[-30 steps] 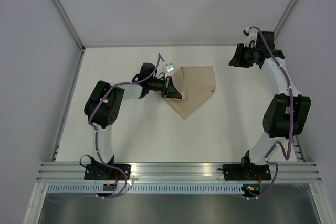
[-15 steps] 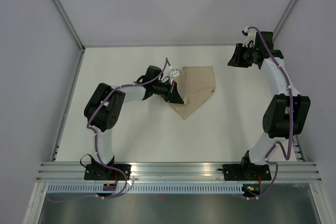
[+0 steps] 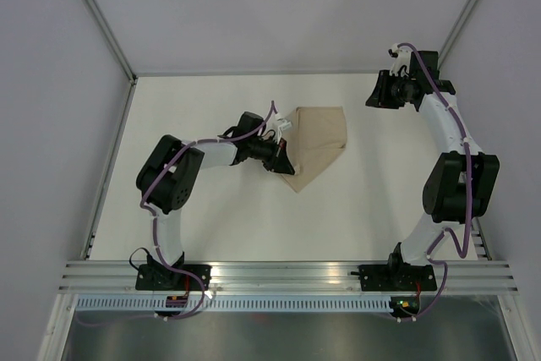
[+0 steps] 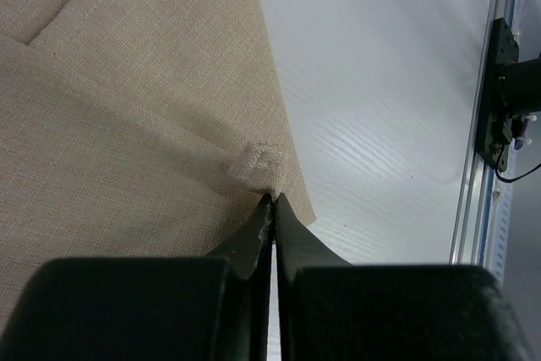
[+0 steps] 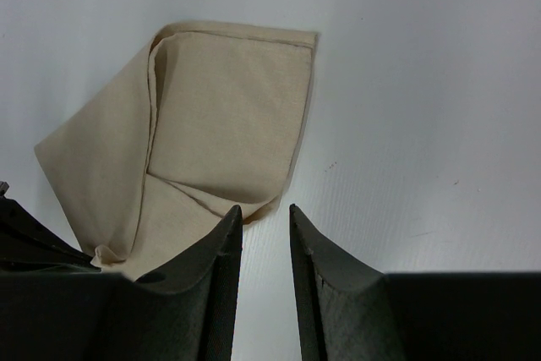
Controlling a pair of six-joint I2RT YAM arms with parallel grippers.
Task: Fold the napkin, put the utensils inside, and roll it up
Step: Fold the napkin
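Since a second ago, the left arm has swung its hand toward the near side, drawing the napkin's left edge inward, so the cloth now looks narrower. The left hand [image 3: 285, 161] is clamped on the napkin [image 3: 319, 134] at its near-left edge, pinching a small bunched-up bit of the cloth. From above, the hand hides the pinched spot, and its wrist view cuts off most of the cloth. The napkin lies folded on the white table [image 3: 211, 209], toward the back, its point facing the arms. Well apart to the right, the right hand [image 3: 374, 95] hovers unmoved, fingers apart, holding nothing. Its camera shows overlapping folds; their order is hard to make out.
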